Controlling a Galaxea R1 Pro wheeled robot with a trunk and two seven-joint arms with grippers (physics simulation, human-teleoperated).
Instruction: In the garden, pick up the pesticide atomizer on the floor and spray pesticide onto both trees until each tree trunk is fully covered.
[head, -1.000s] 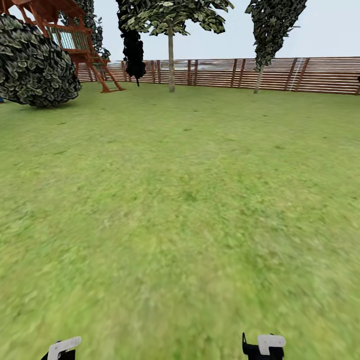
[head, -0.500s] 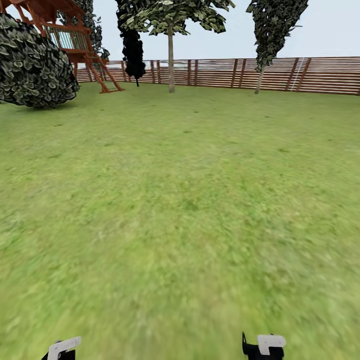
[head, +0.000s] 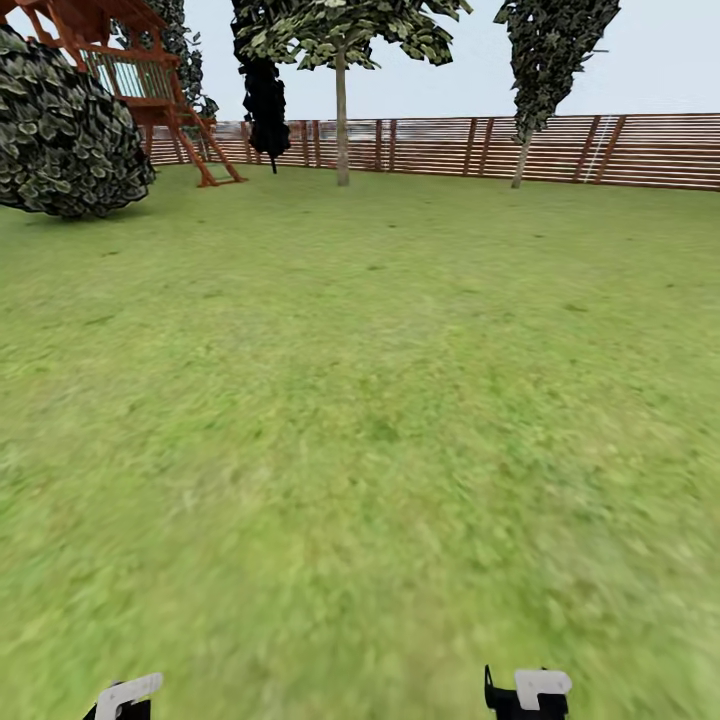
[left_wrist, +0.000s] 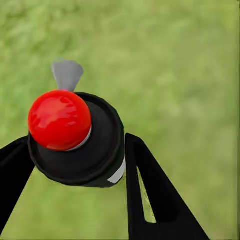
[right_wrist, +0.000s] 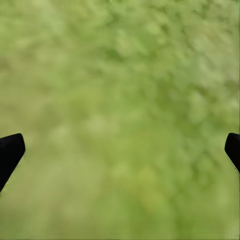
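One hand (left_wrist: 75, 165) grips the atomizer (left_wrist: 75, 140).

the left gripper (left_wrist: 75, 165) was clamped on the atomizer (left_wrist: 75, 137), a black finger (left_wrist: 150, 195) pressed against each side. the right gripper (right_wrist: 120, 150) hung with its fingertips (right_wrist: 10, 150) spread wide, holding nothing.

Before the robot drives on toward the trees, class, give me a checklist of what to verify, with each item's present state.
1. Atomizer held in left gripper: ok.
2. Right gripper open and free: ok.
3. Tree ahead by the fence: ok.
4. Second tree in sight: ok.
5. Grass free of obstacles up to the trees: ok.
6. Pesticide on the trunks: cannot tell, too far.
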